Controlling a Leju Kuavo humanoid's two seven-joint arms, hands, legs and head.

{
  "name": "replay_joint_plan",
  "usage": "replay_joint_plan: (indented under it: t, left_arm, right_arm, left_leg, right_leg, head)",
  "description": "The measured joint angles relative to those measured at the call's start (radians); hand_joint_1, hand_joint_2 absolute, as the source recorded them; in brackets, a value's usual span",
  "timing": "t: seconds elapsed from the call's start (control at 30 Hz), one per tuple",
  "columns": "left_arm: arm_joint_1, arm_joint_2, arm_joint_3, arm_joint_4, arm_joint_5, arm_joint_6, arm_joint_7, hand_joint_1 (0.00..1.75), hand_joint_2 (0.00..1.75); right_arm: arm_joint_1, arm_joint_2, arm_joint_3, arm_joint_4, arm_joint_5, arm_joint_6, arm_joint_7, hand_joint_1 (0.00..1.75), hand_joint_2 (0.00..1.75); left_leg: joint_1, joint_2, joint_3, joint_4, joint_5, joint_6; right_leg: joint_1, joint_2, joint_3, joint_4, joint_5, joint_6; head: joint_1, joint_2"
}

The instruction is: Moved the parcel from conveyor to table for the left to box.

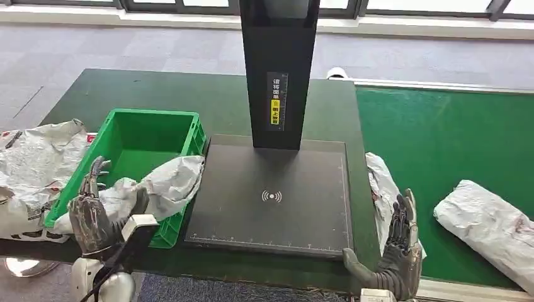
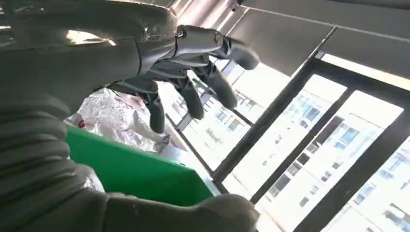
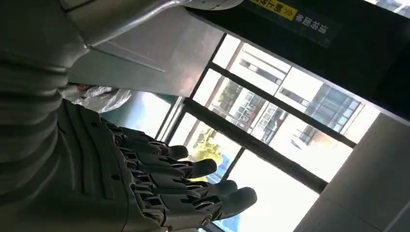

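Observation:
A grey crumpled parcel (image 1: 165,184) lies in the green box (image 1: 142,129), draped over its near right rim. My left hand (image 1: 94,211) stands at the box's near edge, fingers up and apart, thumb close to the parcel and holding nothing. In the left wrist view the hand (image 2: 193,79) is spread above the green box (image 2: 135,176) and a silver parcel (image 2: 113,116). My right hand (image 1: 398,248) is open and upright at the table's near right corner, beside a parcel (image 1: 380,185) that lies at the seam between table and conveyor. Its straight fingers (image 3: 193,186) hold nothing.
A black scanner plate (image 1: 271,217) with a tall black column (image 1: 280,75) fills the table's middle. Another grey parcel (image 1: 491,226) lies on the green conveyor (image 1: 434,138) to the right. Several parcels (image 1: 31,167) are heaped left of the box.

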Motion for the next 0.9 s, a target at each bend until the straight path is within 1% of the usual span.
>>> replay_joint_plan:
  t: [0.2,0.33,0.43,0.47,0.6,0.7,0.8,0.9]
  left_arm:
    - [0.046,0.001,-0.05,-0.053,-0.008,0.034,0.055,0.0,0.0]
    - [0.074,0.002,-0.056,-0.071,-0.019,0.058,0.1,0.0,0.0]
    - [0.086,0.001,-0.056,-0.074,-0.009,0.068,0.104,0.0,0.0]
    - [0.086,-0.004,-0.051,-0.076,0.003,0.07,0.082,0.0,0.0]
    - [0.086,-0.082,0.029,-0.115,0.103,0.074,-0.09,0.0,0.0]
    - [0.113,-0.111,0.053,-0.22,0.288,0.075,-0.194,0.0,0.0]
    - [0.163,-0.122,0.0,-0.3,0.352,0.078,-0.214,0.0,0.0]
    - [0.188,-0.128,-0.037,-0.349,0.36,0.078,-0.216,0.0,0.0]
  right_arm:
    - [0.0,0.0,0.001,0.0,0.0,-0.002,0.0,0.0,1.75]
    - [0.0,0.0,0.003,0.0,-0.001,0.004,0.0,0.0,1.75]
    - [-0.004,0.0,0.005,0.002,0.0,0.012,0.0,0.0,1.75]
    - [-0.006,0.0,0.005,0.002,0.004,0.014,0.0,0.0,1.75]
    - [-0.017,0.001,0.005,0.005,0.019,0.006,0.008,0.0,1.75]
    - [-0.018,0.002,-0.009,0.008,0.038,-0.011,0.063,0.0,1.75]
    - [-0.019,0.002,-0.053,0.022,0.061,-0.024,0.112,0.0,1.75]
    - [-0.021,0.002,-0.074,0.031,0.069,-0.026,0.119,0.0,1.75]
  left_leg:
    - [0.0,0.0,0.0,0.0,0.0,0.0]
    - [0.0,0.0,0.0,0.0,0.0,0.0]
    - [0.0,0.0,0.0,0.0,0.0,0.0]
    - [0.0,0.0,0.0,0.0,0.0,0.0]
    - [0.0,0.0,0.0,0.0,0.0,0.0]
    - [0.0,0.0,0.0,0.0,0.0,0.0]
    - [0.0,-0.002,0.0,0.0,-0.001,0.001]
    - [0.0,-0.002,0.0,0.0,-0.001,0.001]
  right_leg:
    - [0.001,0.0,0.0,0.0,0.0,0.0]
    - [0.001,0.0,0.0,0.0,0.0,0.0]
    - [0.001,0.0,0.0,0.0,0.0,0.0]
    - [0.001,0.0,0.0,0.0,0.0,0.0]
    - [0.0,0.0,0.001,0.0,0.0,0.0]
    - [0.0,0.0,0.0,0.0,0.0,0.0]
    - [0.0,-0.002,0.001,0.0,-0.001,0.001]
    - [0.0,-0.002,0.0,0.0,-0.001,0.002]
  head:
    - [0.0,0.0]
    - [0.0,0.0]
    - [0.0,0.0]
    - [0.0,0.0]
    - [0.0,0.0]
    - [0.0,0.0]
    - [0.0,0.0]
    - [0.0,0.0]
